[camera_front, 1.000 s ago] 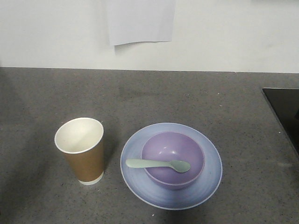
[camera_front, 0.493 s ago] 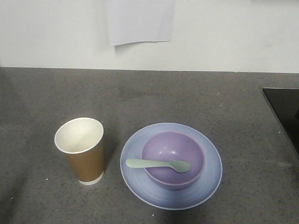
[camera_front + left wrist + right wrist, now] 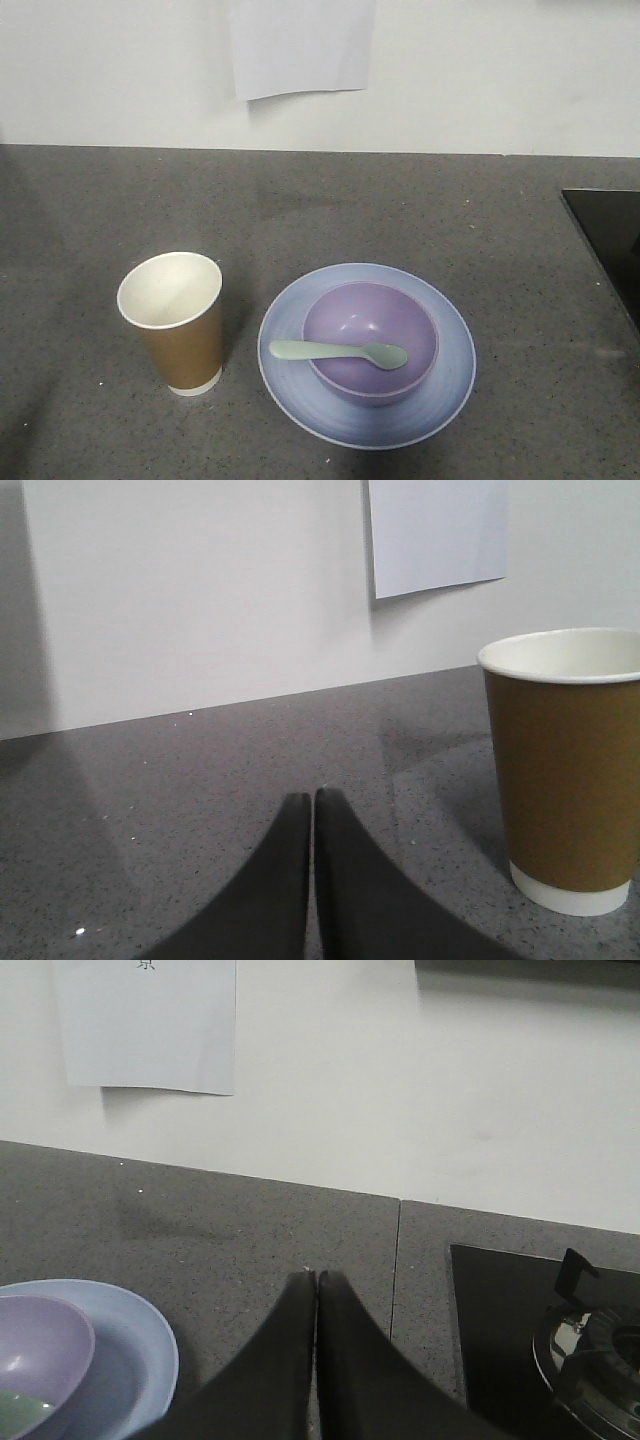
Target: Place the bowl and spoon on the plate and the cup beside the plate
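Observation:
In the front view the purple bowl (image 3: 371, 340) sits in the middle of the light blue plate (image 3: 450, 380). The pale mint spoon (image 3: 338, 352) lies across the bowl, its handle poking out over the left rim. The brown paper cup (image 3: 173, 321) stands upright just left of the plate. Neither gripper shows in the front view. My left gripper (image 3: 312, 797) is shut and empty, low over the counter to the left of the cup (image 3: 565, 765). Equally shut and empty, my right gripper (image 3: 317, 1276) is to the right of the plate (image 3: 140, 1360) and bowl (image 3: 35, 1355).
Grey speckled counter (image 3: 320, 210) runs back to a white wall with a paper sheet (image 3: 300, 45) taped on it. A black hob (image 3: 610, 235) with a gas burner (image 3: 595, 1345) sits at the right.

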### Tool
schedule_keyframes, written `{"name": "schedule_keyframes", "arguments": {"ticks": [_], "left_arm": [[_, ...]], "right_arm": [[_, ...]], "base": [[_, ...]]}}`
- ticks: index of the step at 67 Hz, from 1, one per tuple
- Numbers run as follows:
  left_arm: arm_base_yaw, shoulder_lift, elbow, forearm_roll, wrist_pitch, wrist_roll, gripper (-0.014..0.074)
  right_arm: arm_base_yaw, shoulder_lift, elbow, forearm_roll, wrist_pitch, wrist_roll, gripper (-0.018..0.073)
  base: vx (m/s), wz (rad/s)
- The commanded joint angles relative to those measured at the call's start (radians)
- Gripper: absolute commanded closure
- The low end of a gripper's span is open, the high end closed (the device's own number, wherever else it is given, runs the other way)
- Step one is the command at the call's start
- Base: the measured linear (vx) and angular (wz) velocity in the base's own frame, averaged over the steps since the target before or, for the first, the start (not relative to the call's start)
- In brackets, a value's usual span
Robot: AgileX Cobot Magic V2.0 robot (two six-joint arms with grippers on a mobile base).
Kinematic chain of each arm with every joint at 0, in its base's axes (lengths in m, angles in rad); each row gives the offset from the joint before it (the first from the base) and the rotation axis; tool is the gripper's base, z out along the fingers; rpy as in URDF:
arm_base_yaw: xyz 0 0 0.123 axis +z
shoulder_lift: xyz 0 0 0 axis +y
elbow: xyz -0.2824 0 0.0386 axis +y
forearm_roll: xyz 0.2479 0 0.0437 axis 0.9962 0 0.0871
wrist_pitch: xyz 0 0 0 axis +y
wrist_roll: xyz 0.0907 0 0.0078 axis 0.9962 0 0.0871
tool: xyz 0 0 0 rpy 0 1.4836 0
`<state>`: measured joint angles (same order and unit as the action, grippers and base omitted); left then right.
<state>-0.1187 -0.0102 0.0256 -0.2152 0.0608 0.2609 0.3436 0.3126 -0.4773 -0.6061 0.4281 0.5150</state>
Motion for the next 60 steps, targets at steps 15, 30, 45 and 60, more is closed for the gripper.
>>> {"name": "schedule_keyframes", "arguments": {"ticks": [15, 30, 45, 60], "left_arm": [[0.003, -0.016, -0.007, 0.198, -0.061, -0.251, 0.0604], [0.003, -0.016, -0.007, 0.342, -0.061, -0.425, 0.0604], [0.003, -0.015, -0.008, 0.342, -0.061, -0.424, 0.0604], [0.003, -0.015, -0.008, 0.342, -0.061, -0.423, 0.0604]], "right_arm": [[-0.003, 0.017, -0.025, -0.027, -0.064, -0.002, 0.0566], [-0.003, 0.017, -0.025, -0.027, -0.064, -0.002, 0.0566], [-0.003, 0.017, -0.025, -0.027, -0.064, -0.002, 0.0566], [-0.003, 0.017, -0.025, -0.027, -0.064, -0.002, 0.0566]], "base": [[0.00, 0.00], [0.00, 0.00], [0.00, 0.00], [0.00, 0.00]]}}
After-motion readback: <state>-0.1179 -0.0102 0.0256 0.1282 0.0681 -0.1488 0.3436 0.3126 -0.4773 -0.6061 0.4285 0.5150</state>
